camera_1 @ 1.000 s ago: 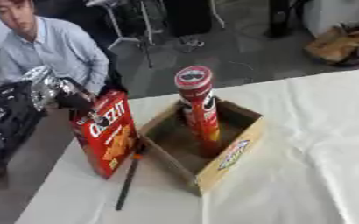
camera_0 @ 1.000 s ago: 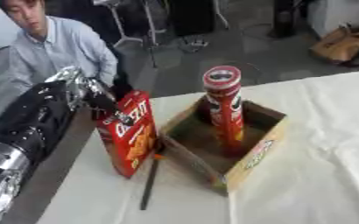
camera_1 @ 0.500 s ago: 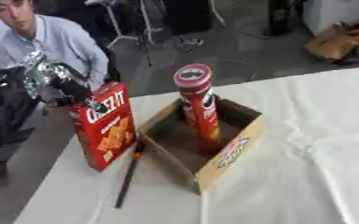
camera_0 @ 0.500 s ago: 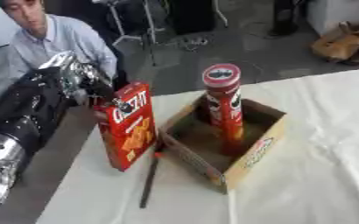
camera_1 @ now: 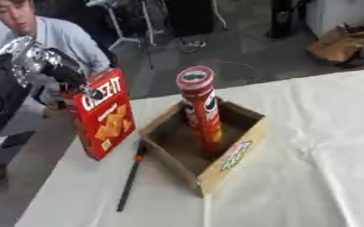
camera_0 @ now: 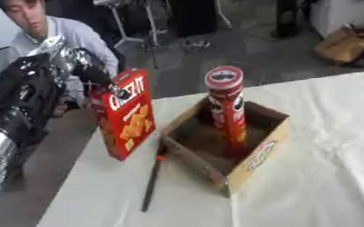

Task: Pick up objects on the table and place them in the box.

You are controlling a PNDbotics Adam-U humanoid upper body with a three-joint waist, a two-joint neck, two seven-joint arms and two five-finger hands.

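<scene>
The red cracker box (camera_0: 124, 113) is held upright above the bench (camera_0: 309, 177) just left of the open cardboard box (camera_0: 255, 153), long axis vertical. The left hand (camera_0: 100, 84) grasps its top edge — fingers curled over the upper corner — so the carry runs rightward, past the chip can (camera_0: 227, 111) standing inside.

black arm (camera_0: 22, 95), silver joints (shiny), dark robot hand (camera_0: 100, 84)

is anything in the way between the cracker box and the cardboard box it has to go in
Partly. The red chip can stands upright inside the cardboard box, near its middle. The cracker box, held at its top by the left hand, has only tablecloth and a black, orange-tipped stick up to the near wall.
</scene>
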